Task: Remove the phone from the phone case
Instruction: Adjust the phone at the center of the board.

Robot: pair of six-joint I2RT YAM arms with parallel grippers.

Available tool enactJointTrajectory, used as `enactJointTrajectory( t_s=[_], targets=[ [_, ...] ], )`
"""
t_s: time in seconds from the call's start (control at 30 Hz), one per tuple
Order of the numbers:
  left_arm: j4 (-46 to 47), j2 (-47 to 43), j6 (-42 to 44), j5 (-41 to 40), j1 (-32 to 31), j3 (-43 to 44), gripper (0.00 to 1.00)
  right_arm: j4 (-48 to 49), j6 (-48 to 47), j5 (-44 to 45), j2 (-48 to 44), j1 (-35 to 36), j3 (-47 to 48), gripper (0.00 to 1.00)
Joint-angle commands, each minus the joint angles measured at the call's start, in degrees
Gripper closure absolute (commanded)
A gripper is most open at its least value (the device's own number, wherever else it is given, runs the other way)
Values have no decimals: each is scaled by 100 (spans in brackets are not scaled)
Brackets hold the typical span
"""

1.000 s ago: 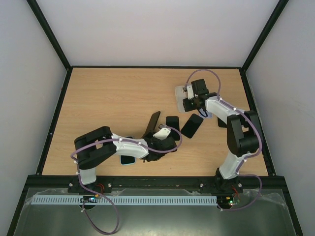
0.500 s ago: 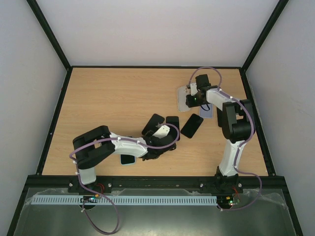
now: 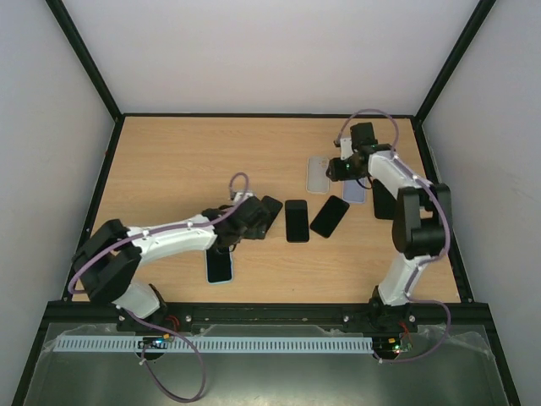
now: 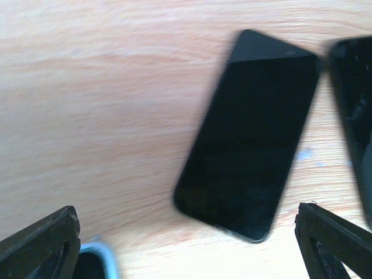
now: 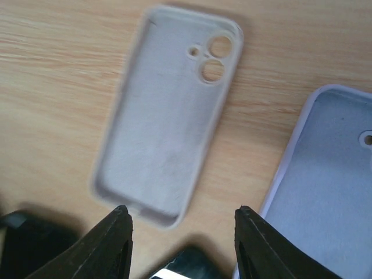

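Note:
A bare black phone (image 3: 270, 208) (image 4: 250, 133) lies flat on the wooden table. My left gripper (image 3: 248, 218) (image 4: 186, 250) stands open just short of its near end, with nothing between the fingers. An empty grey phone case (image 3: 317, 173) (image 5: 168, 116) lies inside up at the back right. My right gripper (image 3: 339, 168) (image 5: 183, 244) hangs open over its near end and holds nothing. Another phone in a light-blue case (image 3: 220, 266) lies close to the left arm; its corner (image 4: 99, 261) shows in the left wrist view.
Two more bare black phones (image 3: 296, 221) (image 3: 330, 216) lie between the arms. An empty lavender case (image 3: 356, 191) (image 5: 325, 186) sits right of the grey one. Black frame rails (image 3: 262, 115) and white walls bound the table.
Both grippers opened. The left one let go of the black phone it held on edge, which now lies flat, and drew back left. The right one released the grey case onto the table.

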Motion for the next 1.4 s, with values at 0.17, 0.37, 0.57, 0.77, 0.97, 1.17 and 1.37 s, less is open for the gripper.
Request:
enactJointTrajectory(
  t_s=[0.17,0.37,0.57,0.77,0.97,1.17,1.37],
  targets=[
    [-2179,-576,-1152,1525,697,-213,0,-77,324,-1467,-2540,369,-1301,47],
    [-2543,-691,-1053,1968,1123,-362,0,785,181,-1354,-3582,478,-2284,38],
    [-2533,-706,-895,1939,1431,-502,0,935,143,-1575,-3492,481,-2435,35],
    [-2159,-502,-693,2183,1677,-669,0,829,44,-1582,-3345,480,-2395,35],
    [-1270,92,-19,3032,1521,-476,1,813,13,-1564,-3358,481,-2389,35],
    [-259,114,1024,3577,-302,309,3,812,-6,-1580,-3375,483,-2417,35],
    [-1341,-70,940,747,-1149,862,1,809,8,-1623,-3298,482,-2380,35]
  ],
)
